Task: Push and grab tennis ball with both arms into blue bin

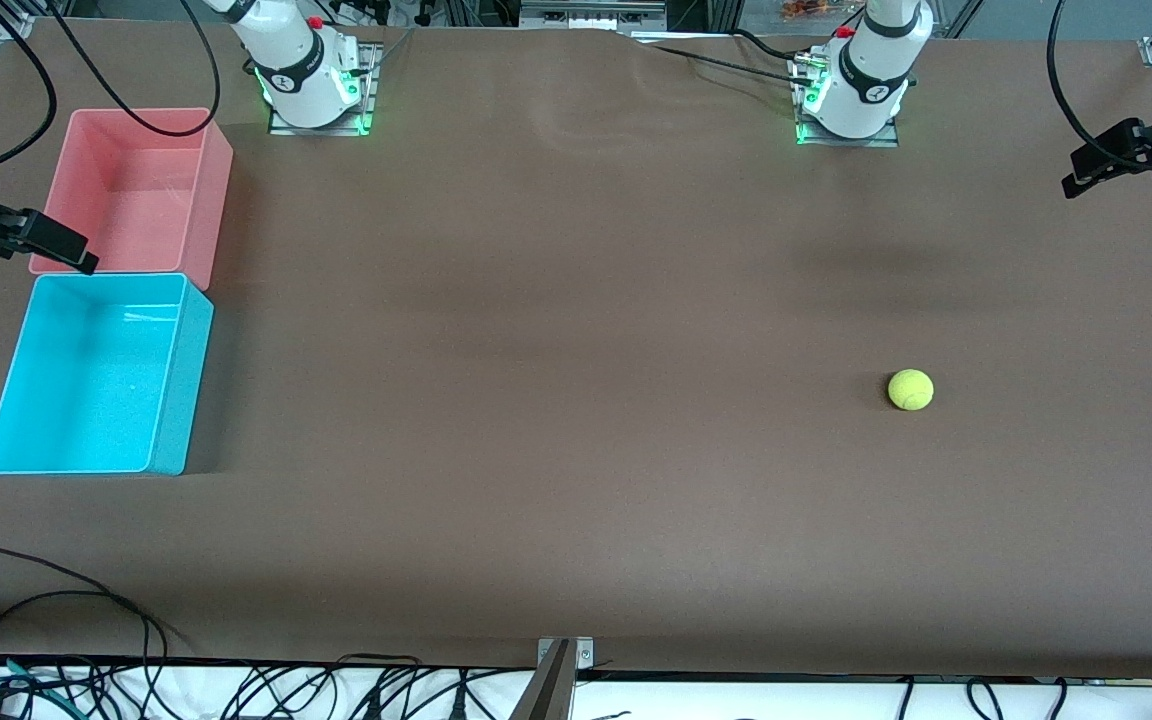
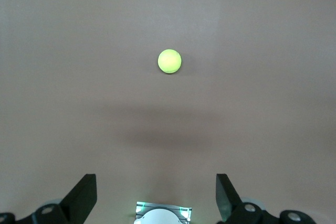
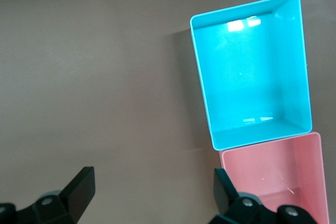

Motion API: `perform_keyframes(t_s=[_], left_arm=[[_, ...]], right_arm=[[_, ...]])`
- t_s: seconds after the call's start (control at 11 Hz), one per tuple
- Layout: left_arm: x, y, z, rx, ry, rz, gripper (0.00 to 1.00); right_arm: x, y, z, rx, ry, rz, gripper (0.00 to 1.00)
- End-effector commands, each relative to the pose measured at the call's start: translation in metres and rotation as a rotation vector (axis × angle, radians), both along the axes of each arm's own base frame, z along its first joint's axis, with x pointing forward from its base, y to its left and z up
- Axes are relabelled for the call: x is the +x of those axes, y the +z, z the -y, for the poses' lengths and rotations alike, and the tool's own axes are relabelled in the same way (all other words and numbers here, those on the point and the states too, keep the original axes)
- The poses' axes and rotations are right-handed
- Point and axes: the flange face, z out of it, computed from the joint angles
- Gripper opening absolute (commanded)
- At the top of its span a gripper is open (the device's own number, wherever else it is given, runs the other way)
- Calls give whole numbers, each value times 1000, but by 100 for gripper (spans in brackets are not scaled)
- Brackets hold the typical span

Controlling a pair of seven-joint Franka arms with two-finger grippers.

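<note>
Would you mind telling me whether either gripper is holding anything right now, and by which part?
Nothing is held. The left gripper and right gripper are both open and empty; the tennis ball lies free on the table.

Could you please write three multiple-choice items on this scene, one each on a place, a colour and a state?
1. Where does the tennis ball lie?
A. In the pink bin
B. On the bare table toward the left arm's end
C. In the blue bin

2. What colour is the bin that stands nearer to the front camera?
A. Light blue
B. Pink
C. Green

3. How does the left gripper stand?
A. Shut on the ball
B. Shut on nothing
C. Open, holding nothing

Answers:
1. B: the ball sits alone on the brown table, apart from both bins.
2. A: the blue bin lies lower in the front view than the pink bin beside it.
3. C: in the left wrist view its fingers stand wide apart, with the ball on the table away from them.
</note>
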Motion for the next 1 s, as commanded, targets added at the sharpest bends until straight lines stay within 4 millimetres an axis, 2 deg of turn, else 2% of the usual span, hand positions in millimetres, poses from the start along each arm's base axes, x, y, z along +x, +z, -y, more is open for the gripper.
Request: perform_keyframes(t_s=[0.0,0.27,0.64,0.91], left_arm=[[2,6,-4,23,7,1,100],[2,6,-5,23,8,1,100],[2,6,3,23,-5,2,100],[2,7,-4,23,5,4,100]], right_arm=[[-2,-4,-9,-10,-44,-20,100],[-3,-11,-7,-11,-47,-35,100],[-2,-9,-6,-14,-46,-29,100],[-3,-8,-6,-14,-48,-29,100]])
